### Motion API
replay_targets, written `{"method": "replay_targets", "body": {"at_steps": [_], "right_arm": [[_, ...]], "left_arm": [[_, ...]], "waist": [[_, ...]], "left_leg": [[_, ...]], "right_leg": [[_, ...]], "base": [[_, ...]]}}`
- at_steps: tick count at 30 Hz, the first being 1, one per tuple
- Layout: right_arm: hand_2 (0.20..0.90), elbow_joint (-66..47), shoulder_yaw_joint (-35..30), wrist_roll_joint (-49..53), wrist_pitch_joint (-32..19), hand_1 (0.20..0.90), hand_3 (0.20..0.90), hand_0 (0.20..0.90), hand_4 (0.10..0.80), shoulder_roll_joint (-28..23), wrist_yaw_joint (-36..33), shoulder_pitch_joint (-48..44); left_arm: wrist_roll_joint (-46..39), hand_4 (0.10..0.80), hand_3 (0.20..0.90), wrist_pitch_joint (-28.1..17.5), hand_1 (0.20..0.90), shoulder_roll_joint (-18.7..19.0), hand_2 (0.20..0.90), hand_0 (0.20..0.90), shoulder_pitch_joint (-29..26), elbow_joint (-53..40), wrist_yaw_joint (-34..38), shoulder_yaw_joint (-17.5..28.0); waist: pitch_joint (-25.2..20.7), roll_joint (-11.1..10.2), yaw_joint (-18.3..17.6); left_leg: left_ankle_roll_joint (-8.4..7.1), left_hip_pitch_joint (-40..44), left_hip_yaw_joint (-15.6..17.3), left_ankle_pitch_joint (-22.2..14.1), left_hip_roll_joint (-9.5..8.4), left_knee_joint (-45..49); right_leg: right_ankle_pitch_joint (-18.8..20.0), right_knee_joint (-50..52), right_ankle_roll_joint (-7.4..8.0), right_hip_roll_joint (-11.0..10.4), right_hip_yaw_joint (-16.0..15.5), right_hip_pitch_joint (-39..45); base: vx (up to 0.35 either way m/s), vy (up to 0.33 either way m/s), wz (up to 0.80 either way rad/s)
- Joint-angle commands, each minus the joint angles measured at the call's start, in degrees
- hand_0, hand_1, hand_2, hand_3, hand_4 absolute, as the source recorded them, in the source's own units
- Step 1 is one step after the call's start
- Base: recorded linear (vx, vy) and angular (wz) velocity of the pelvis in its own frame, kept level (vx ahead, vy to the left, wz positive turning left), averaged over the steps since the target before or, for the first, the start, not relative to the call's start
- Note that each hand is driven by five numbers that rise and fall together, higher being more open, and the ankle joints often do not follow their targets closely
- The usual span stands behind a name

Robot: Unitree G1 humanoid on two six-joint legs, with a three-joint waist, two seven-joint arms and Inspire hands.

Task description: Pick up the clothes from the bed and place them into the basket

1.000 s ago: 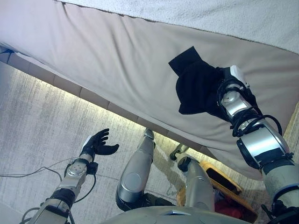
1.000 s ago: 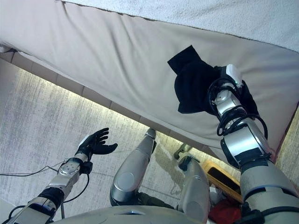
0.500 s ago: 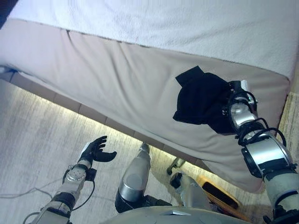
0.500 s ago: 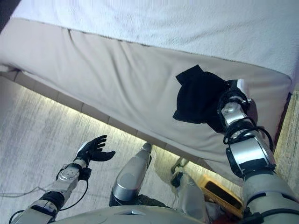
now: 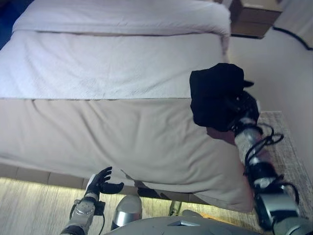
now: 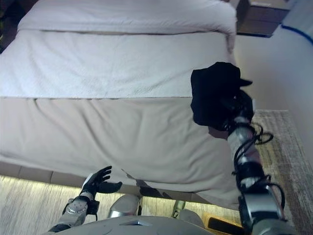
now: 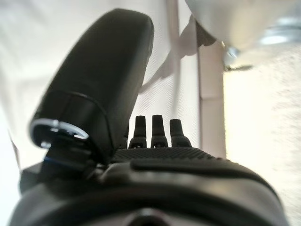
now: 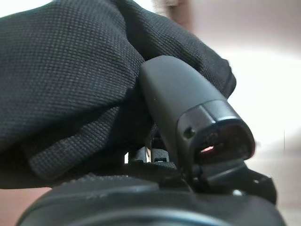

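Note:
A black garment (image 5: pixel 215 93) hangs bunched from my right hand (image 5: pixel 244 105), which is shut on it and holds it up in the air off the bed's right edge. In the right wrist view the cloth (image 8: pixel 70 70) wraps over the fingers, with the thumb (image 8: pixel 188 103) pressed against it. The bed (image 5: pixel 98 68) has a white blanket on top and a beige sheet hanging over its near side. My left hand (image 5: pixel 100 183) is open and empty, low by the foot of the bed. An orange corner of the basket (image 6: pixel 217 224) shows low down beside my right arm.
A brown nightstand (image 5: pixel 254 19) stands beyond the bed's far right corner. A pale floor runs along the right. A grey rug (image 5: pixel 288 147) lies on the floor to the right of the bed.
The camera has tilted up, so the bed's top now shows. My right hand has raised the black garment from the beige side to the level of the blanket. The left hand stays open.

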Motion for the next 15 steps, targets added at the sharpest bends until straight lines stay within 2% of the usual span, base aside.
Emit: {"method": "replay_targets", "body": {"at_steps": [1,2,3,4,5,6,8,9,11,13,14,15], "right_arm": [[0.300,-9.2,-0.6,3.9,-10.9,0.300,0.200,0.300,0.100,-1.1,4.9,3.0],[0.300,-10.2,0.9,2.9,-12.5,0.300,0.200,0.300,0.100,0.0,5.8,3.6],[0.300,-11.2,1.8,2.5,-13.0,0.300,0.200,0.300,0.100,0.6,6.0,4.0],[0.300,-11.7,2.3,2.2,-13.7,0.300,0.200,0.300,0.100,0.9,5.5,4.3],[0.300,-12.2,2.0,2.1,-14.2,0.300,0.200,0.300,0.100,1.5,6.2,4.7],[0.300,-13.1,1.5,1.5,-14.6,0.300,0.200,0.300,0.100,2.0,5.6,5.3],[0.300,-15.1,0.4,1.4,-15.1,0.300,0.200,0.300,0.100,2.7,5.1,7.2],[0.300,-15.8,0.1,1.3,-15.3,0.300,0.200,0.300,0.100,3.0,4.7,8.0],[0.300,-17.4,-1.3,1.2,-16.5,0.300,0.200,0.300,0.100,3.2,3.3,10.2],[0.300,-18.1,-2.2,1.5,-17.2,0.300,0.200,0.300,0.100,3.1,2.4,11.1],[0.300,-17.9,-2.8,1.8,-17.3,0.300,0.200,0.300,0.100,3.0,2.8,11.6],[0.300,-17.2,-3.0,2.7,-16.7,0.300,0.200,0.300,0.100,2.9,3.8,11.5]], "left_arm": [[2.9,0.800,0.900,-2.1,0.900,-0.8,0.900,0.900,2.2,1.9,1.5,-1.0],[2.1,0.800,0.900,-2.3,0.900,-1.6,0.900,0.900,3.0,1.3,2.3,-1.6],[1.3,0.800,0.900,-2.6,0.900,-1.8,0.900,0.900,3.6,0.9,2.6,-1.7],[1.7,0.800,0.900,-2.8,0.900,-1.8,0.900,0.900,3.9,0.5,2.2,-1.7],[1.7,0.800,0.900,-2.8,0.900,-1.7,0.900,0.900,4.0,0.3,1.7,-1.7],[2.4,0.800,0.900,-2.6,0.900,-1.4,0.900,0.900,3.8,0.0,0.9,-1.5],[3.1,0.800,0.900,-2.1,0.900,-0.3,0.900,0.900,2.6,-0.5,-0.3,-2.2],[3.0,0.800,0.900,-1.9,0.900,0.1,0.900,0.900,2.1,-0.4,-0.7,-2.4],[2.5,0.800,0.900,-0.9,0.900,1.1,0.900,0.900,-0.1,0.0,-1.3,-3.8],[2.9,0.800,0.900,-0.4,0.900,1.4,0.900,0.900,-1.6,0.5,-1.7,-4.9],[2.9,0.800,0.900,-0.3,0.900,1.4,0.900,0.900,-1.9,1.1,-1.6,-5.3],[2.3,0.800,0.900,0.0,0.900,1.3,0.900,0.900,-1.7,1.6,-1.0,-5.2]], "waist": [[-5.9,0.2,-1.0],[-5.6,0.2,-0.1],[-5.6,0.4,0.2],[-5.5,0.6,0.3],[-5.7,1.1,-0.3],[-5.9,1.7,-1.1],[-6.0,2.8,-3.5],[-6.0,2.9,-4.2],[-5.7,3.0,-6.4],[-5.4,3.0,-7.5],[-5.2,3.2,-7.7],[-5.2,3.5,-7.2]], "left_leg": [[0.75,-4.1,-1.7,-8.5,1.89,13.3],[1.93,-4.7,-8.0,-8.8,-0.15,15.7],[2.99,-4.7,-11.0,-9.6,-1.69,16.2],[3.61,-4.4,-12.3,-10.1,-2.52,16.2],[4.38,-3.1,-11.8,-12.0,-3.18,14.7],[4.66,-2.1,-10.5,-12.3,-2.82,12.8],[4.96,-0.2,-8.6,-11.7,-1.88,8.8],[5.18,0.2,-8.2,-11.4,-2.05,7.7],[6.03,0.2,-7.6,-11.5,-3.55,6.5],[6.46,0.1,-7.2,-12.0,-4.85,6.1],[6.52,0.2,-5.7,-12.1,-5.54,5.8],[6.34,0.5,-3.4,-11.6,-5.55,4.9]], "right_leg": [[0.3,4.7,0.31,-1.2,5.2,-2.9],[0.6,5.0,0.45,-1.3,8.3,-3.1],[0.6,5.5,0.75,-1.5,10.4,-3.5],[0.6,5.8,1.00,-1.5,11.9,-3.8],[0.8,6.2,1.87,-2.2,13.1,-4.3],[0.8,6.7,2.63,-2.8,13.6,-4.9],[1.6,8.5,4.55,-4.4,14.2,-6.9],[2.2,9.2,5.16,-4.8,14.7,-7.6],[4.9,9.9,6.35,-6.7,16.1,-10.0],[7.8,9.9,6.80,-8.7,16.0,-12.2],[10.1,11.0,7.21,-10.9,12.8,-14.4],[10.4,11.7,7.30,-12.2,8.1,-14.8]], "base": [[-0.013,0.138,-0.50],[-0.027,0.163,-0.59],[-0.038,0.191,-0.86],[-0.064,0.204,-1.17],[-0.074,0.226,-1.33],[-0.086,0.258,-1.26],[-0.069,0.263,-0.84],[-0.060,0.256,-0.44],[-0.091,0.251,-0.35],[-0.114,0.224,-0.31],[-0.137,0.255,-0.37],[-0.167,0.282,-0.51]]}}
